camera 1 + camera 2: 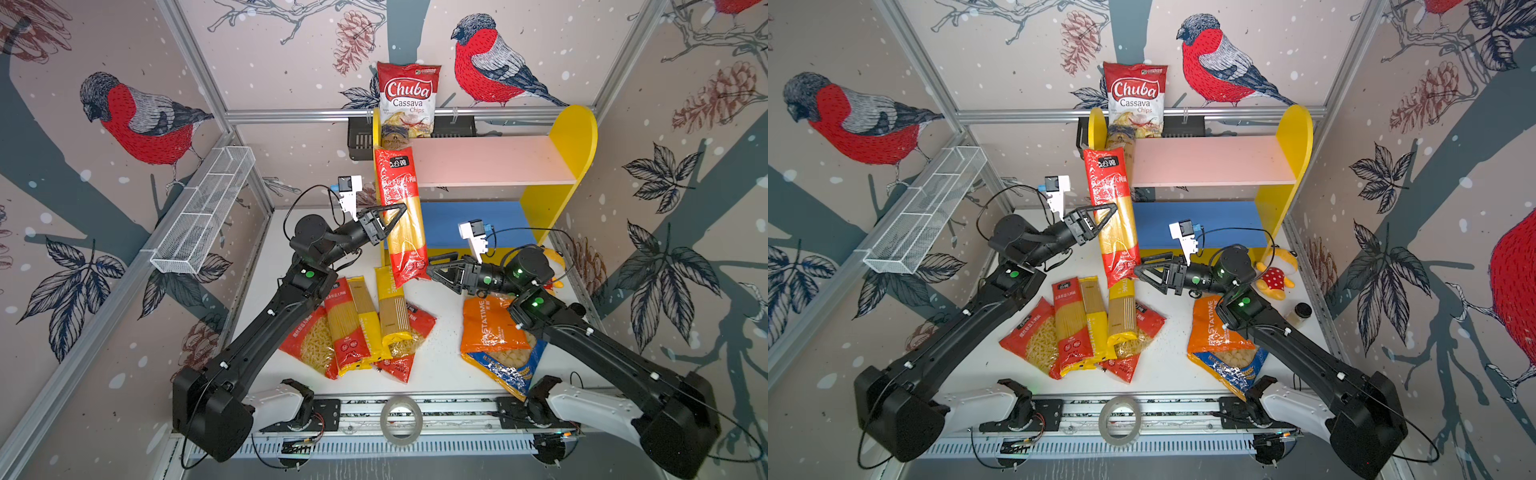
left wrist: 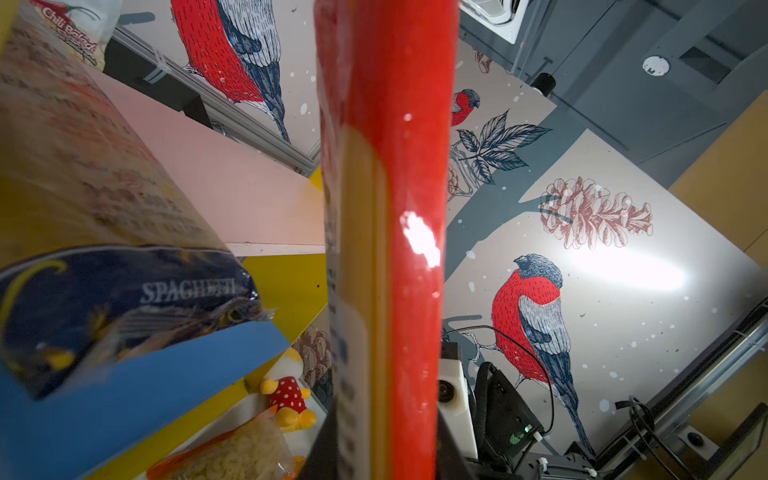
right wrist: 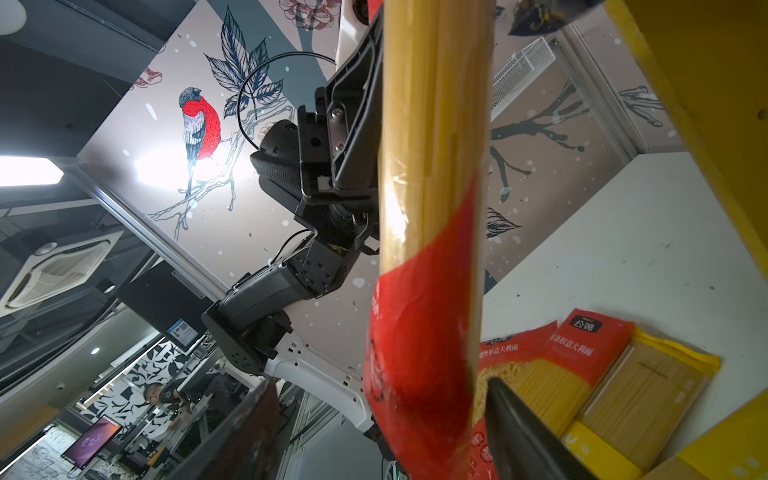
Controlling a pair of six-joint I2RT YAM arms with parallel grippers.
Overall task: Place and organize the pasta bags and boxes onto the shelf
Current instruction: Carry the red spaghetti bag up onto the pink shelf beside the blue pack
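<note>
In both top views my left gripper [image 1: 401, 210] [image 1: 1113, 208] is clamped on the long red clear-windowed spaghetti pack [image 1: 399, 183] [image 1: 1111, 183] about mid-length. The pack hangs nearly upright, long axis vertical, its top near the left end of the two-tier wooden shelf [image 1: 573, 137]; I cannot tell whether it touches. The pink upper board [image 1: 490, 160] and blue lower board [image 1: 469, 220] lie to the pack's right. My right gripper [image 1: 432, 268] [image 1: 1138, 266] sits at the pack's lower end, jaws spread.

In the left wrist view the pack [image 2: 399, 166] runs across the view from top to bottom, both boards off to one side; I judge the left arm, being the holder, must carry it sideways onto a board.

In the right wrist view the red end [image 3: 419, 353] lies between the spread fingers [image 3: 523, 432], not pinched.
</note>
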